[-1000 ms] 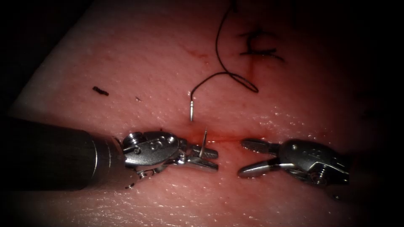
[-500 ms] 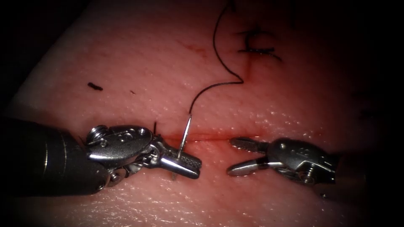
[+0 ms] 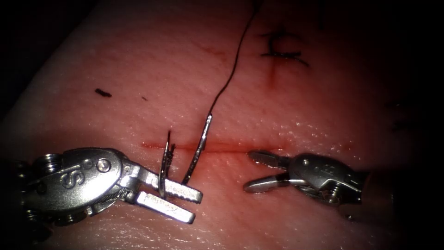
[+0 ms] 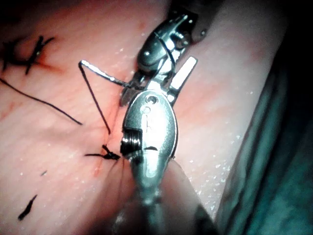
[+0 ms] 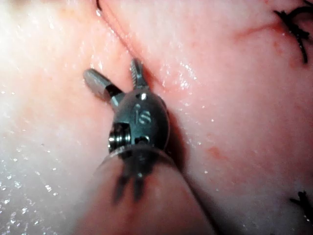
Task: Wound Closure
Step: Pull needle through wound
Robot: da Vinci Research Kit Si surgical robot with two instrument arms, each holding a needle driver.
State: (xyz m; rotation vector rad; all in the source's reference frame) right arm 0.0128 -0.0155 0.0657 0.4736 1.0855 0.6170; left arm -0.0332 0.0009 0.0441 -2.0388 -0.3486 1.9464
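Endoscope view: left tool (image 3: pixel 195 207) grips the curved needle (image 3: pixel 196 150) close to the hinge of its jaws, tips slightly apart. Holds it partway along the curve, with both ends rising above the jaws: pointed end just above the hinge, swaged end higher and toward the jaw tips. Bottom of the bend hidden behind the upper jaw, so cannot tell whether it touches the tissue (image 3: pixel 138 69) there. Thread (image 3: pixel 231 74) runs from the swaged end up and away from the tool. Cut (image 3: pixel 222 147), lined with red fluid (image 3: pixel 240 149), lies just beyond the left jaws and under the upper jaw of the right tool (image 3: pixel 252 171). Right tool spread wide, grasping nothing, tips pointing toward the left tool and near it. Finished stitch (image 3: pixel 282 51) well beyond both tools; thread scrap (image 3: pixel 102 93) well above the left tool's body.

Left wrist view: left tool (image 4: pixel 161 83) clamps the needle (image 4: pixel 105 74), which juts sideways from the jaws; thread (image 4: pixel 95 100) drops from its far end to the tissue (image 4: pixel 58 171). Stitch (image 4: pixel 24 49) far off to the needle's side.

Right wrist view: right tool (image 5: pixel 112 70) gapes over the tissue (image 5: pixel 234 122), empty, one tip at the cut (image 5: pixel 115 27)
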